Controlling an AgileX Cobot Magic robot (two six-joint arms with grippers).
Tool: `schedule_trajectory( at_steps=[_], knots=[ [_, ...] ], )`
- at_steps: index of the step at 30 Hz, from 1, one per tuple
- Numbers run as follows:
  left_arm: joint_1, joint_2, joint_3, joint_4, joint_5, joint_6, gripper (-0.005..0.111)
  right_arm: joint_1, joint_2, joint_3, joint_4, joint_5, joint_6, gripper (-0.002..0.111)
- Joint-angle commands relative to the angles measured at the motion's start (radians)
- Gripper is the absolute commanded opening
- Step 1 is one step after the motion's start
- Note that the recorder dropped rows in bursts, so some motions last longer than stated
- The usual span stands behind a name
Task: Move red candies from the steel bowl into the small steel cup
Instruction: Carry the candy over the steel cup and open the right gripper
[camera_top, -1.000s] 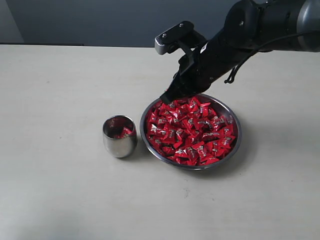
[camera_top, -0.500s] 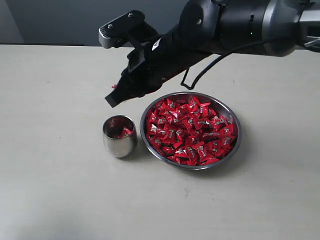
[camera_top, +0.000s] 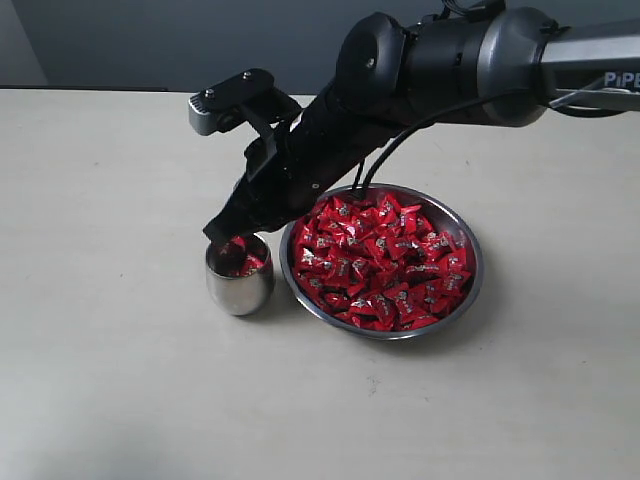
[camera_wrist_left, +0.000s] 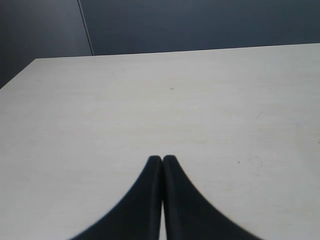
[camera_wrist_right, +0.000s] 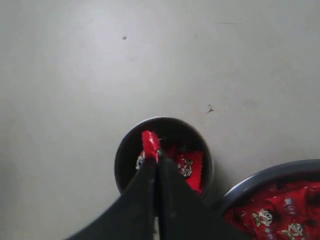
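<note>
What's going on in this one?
The right tool is shut on one red candy and holds it over the mouth of the small steel cup, which already has a few candies inside. The steel bowl beside the cup is full of red candies. The left tool is shut on nothing, above bare table.

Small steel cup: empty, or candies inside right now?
Partly filled: a few red candies lie in the upright small steel cup. The right gripper pinches another candy over its mouth.
</note>
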Motion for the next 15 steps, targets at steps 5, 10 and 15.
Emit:
schedule_trajectory(
  at_steps=[5,10,15],
  knots=[
    [-0.007,-0.005,0.005,0.002,-0.008,-0.001,0.000,-0.001,0.000,-0.007,-0.005,-0.023,-0.011,-0.001],
    [-0.007,-0.005,0.005,0.002,-0.008,-0.001,0.000,-0.001,0.000,-0.007,-0.010,-0.023,-0.011,-0.001],
    [-0.007,-0.005,0.005,0.002,-0.008,-0.001,0.000,-0.001,0.000,-0.007,-0.010,-0.013,-0.011,-0.001]
  ],
)
